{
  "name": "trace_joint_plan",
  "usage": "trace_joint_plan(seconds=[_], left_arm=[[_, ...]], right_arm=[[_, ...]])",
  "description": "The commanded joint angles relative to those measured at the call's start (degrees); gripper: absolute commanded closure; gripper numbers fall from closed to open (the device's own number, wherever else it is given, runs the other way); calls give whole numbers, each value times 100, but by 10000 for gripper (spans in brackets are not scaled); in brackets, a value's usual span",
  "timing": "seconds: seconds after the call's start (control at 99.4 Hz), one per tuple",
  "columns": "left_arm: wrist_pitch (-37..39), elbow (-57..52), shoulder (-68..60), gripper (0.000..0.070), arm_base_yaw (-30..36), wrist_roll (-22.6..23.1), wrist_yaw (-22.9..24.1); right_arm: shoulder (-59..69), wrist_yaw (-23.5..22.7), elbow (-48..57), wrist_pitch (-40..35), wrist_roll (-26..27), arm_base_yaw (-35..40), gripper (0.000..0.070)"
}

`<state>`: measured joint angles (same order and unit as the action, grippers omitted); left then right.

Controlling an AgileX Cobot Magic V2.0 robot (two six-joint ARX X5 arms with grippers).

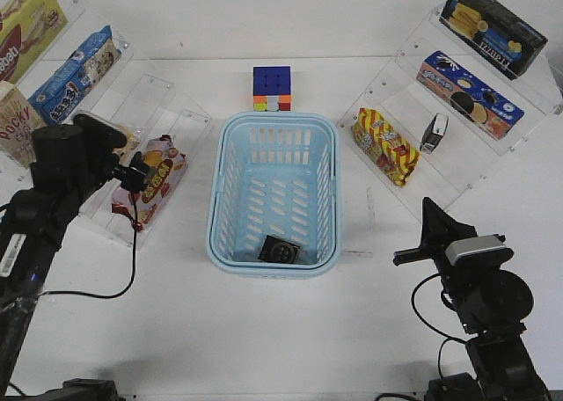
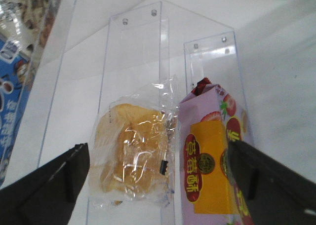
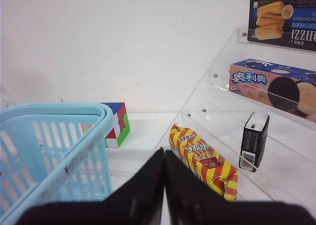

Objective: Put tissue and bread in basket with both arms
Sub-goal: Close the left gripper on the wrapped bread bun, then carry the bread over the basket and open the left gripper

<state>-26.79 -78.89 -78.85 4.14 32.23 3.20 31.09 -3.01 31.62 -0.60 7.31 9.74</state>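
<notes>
The light blue basket (image 1: 274,120) stands mid-table; its wall shows in the right wrist view (image 3: 54,151). One black tissue pack (image 1: 282,250) lies on the basket floor at the near end. A second tissue pack (image 1: 435,132) stands on the right shelf, also in the right wrist view (image 3: 254,141). The wrapped bread (image 2: 131,153) lies on the left clear shelf. My left gripper (image 2: 155,158) is open just above it, one finger on each side, not touching. My right gripper (image 3: 164,153) is shut and empty, right of the basket (image 1: 428,212).
A pink, red and yellow snack bag (image 2: 212,166) lies right beside the bread, under one left finger. A striped fries pack (image 3: 205,161) lies on the right shelf. A colour cube (image 1: 272,88) sits behind the basket. Snack boxes fill both clear stepped shelves.
</notes>
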Motion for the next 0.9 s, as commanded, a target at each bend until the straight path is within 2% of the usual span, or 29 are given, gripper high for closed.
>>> trace_joint_plan(seconds=[0.0, 0.07, 0.201, 0.312, 0.453, 0.543, 0.634, 0.734, 0.795, 0.885], left_arm=[[170, -153, -297, 164, 87, 855, 299], [452, -153, -520, 164, 157, 894, 627], [723, -153, -826, 165, 162, 920, 704], [798, -153, -1025, 165, 160, 935, 1001], [787, -153, -1132, 167, 131, 933, 1029], [782, -153, -1132, 198, 131, 931, 1027], [723, -153, -1141, 260, 120, 927, 1027], [601, -153, -1158, 287, 63, 887, 1027], [575, -153, -1163, 365, 35, 887, 1027], [577, -153, -1163, 544, -15, 883, 1027]], right_arm=[[9, 4, 55, 68, 39, 15, 700], [9, 4, 55, 66, 42, 15, 700], [9, 4, 55, 66, 42, 15, 700], [9, 4, 55, 63, 42, 15, 700], [7, 4, 55, 63, 42, 15, 700], [9, 4, 55, 63, 42, 15, 700], [9, 4, 55, 63, 42, 15, 700], [9, 4, 55, 66, 42, 15, 700], [9, 4, 55, 70, 42, 15, 700], [9, 4, 55, 83, 42, 15, 700]])
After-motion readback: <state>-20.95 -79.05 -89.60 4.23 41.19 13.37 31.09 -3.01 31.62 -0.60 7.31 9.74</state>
